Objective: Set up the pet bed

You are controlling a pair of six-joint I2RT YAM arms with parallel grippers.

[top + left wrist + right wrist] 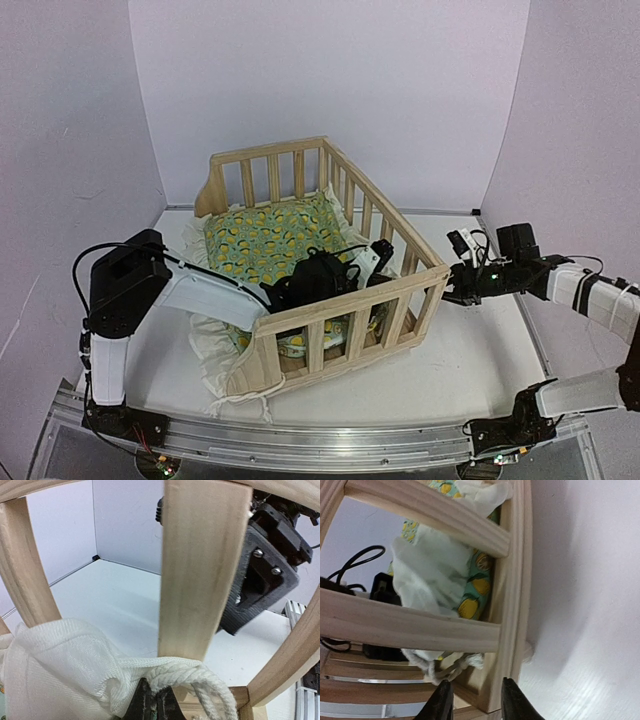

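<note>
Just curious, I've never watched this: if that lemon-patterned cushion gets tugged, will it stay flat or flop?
Probably floppy: the cushion bunches, and its ruffle spills over the low side of the frame. Likely light, being soft cloth. It may snag rather than slide, since its cord sits against a slat.

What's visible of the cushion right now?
The cushion is soft fabric, green with yellow lemons and a cream ruffle with white cord. It lies flat across the back of the pine frame, bunched toward the near slats, ruffle spilling over the low left side onto the table. The left pincer, shut, sits in its ruffle.
</note>
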